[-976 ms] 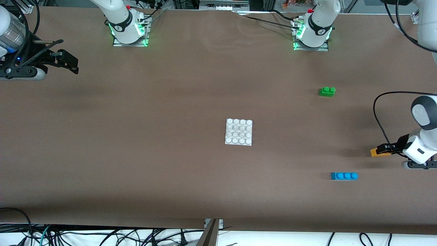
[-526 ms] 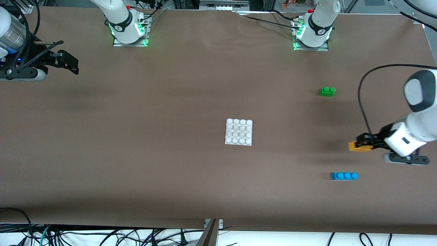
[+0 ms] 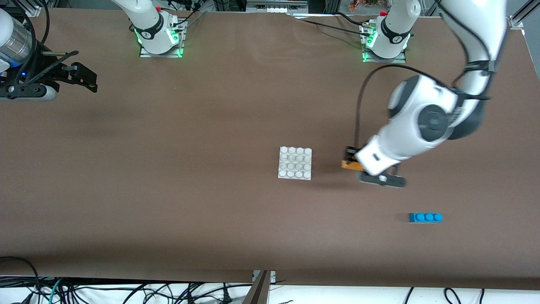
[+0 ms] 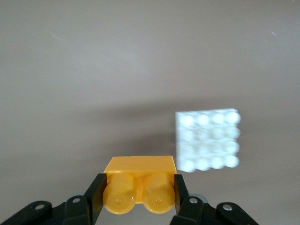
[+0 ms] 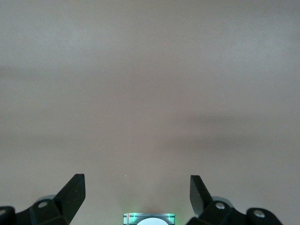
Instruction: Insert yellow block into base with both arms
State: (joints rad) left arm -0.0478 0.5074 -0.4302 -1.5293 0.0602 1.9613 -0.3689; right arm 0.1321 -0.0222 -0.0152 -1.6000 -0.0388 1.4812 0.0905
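Note:
My left gripper (image 3: 349,159) is shut on the yellow block (image 3: 348,165) and holds it in the air over the brown table, beside the base toward the left arm's end. In the left wrist view the yellow block (image 4: 139,186) sits between the two black fingers (image 4: 96,197) with its two studs facing the camera. The base (image 3: 295,163), a white square plate with a grid of studs, lies flat at the table's middle; it also shows in the left wrist view (image 4: 208,140). My right gripper (image 3: 86,79) is open and empty, waiting at the right arm's end of the table, and its right wrist view (image 5: 137,191) shows bare table and part of an arm base at the bottom edge.
A blue three-stud brick (image 3: 425,217) lies nearer the front camera than my left gripper, toward the left arm's end. The left arm's white body (image 3: 422,122) hangs over the table where a green brick lay, hiding it. The arm bases (image 3: 158,36) stand along the table's back edge.
My left gripper has carried the yellow block from the left arm's end of the table toward the base, now close beside it. The arm now covers the green brick. The right arm has not moved.

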